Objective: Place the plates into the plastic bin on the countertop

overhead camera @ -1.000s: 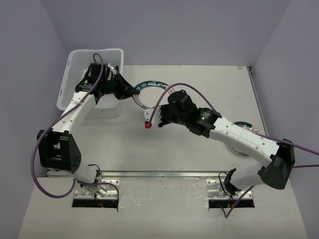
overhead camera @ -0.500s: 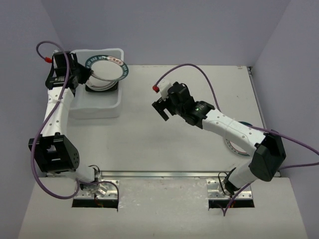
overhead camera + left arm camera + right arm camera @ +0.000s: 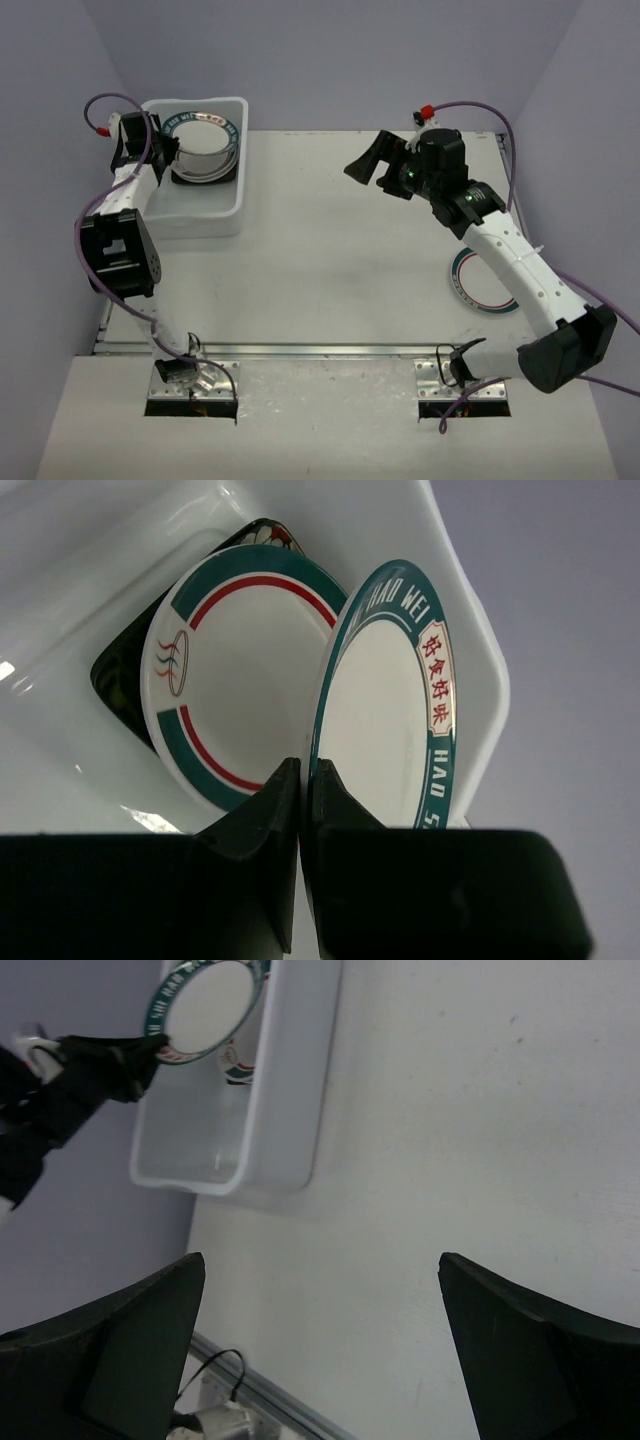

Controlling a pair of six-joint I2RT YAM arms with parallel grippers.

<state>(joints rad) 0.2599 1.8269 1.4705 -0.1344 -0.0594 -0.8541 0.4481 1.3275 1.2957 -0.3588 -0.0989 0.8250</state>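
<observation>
My left gripper (image 3: 305,765) is shut on the rim of a round white plate (image 3: 390,700) with a teal lettered border. It holds the plate tilted on edge over the plastic bin (image 3: 232,205). In the bin lies another round plate (image 3: 240,680) with a teal-red rim, on top of a black square plate (image 3: 115,675). In the top view the held plate (image 3: 205,138) and the left gripper (image 3: 165,150) are at the bin's far end. My right gripper (image 3: 362,168) hangs open and empty above the countertop (image 3: 330,260). One more teal-rimmed plate (image 3: 470,285) lies at the right, partly under the right arm.
The bin's white rim (image 3: 480,650) curves close to the held plate on the right. The right wrist view shows the bin (image 3: 290,1100) and the held plate (image 3: 205,1005) far off, beyond the open right gripper (image 3: 320,1260). A metal strip (image 3: 320,350) runs along the near edge. Purple walls stand on three sides.
The left arm carried the teal-rimmed plate from the middle of the countertop to over the bin. The right gripper opened and drew back to the far right.
</observation>
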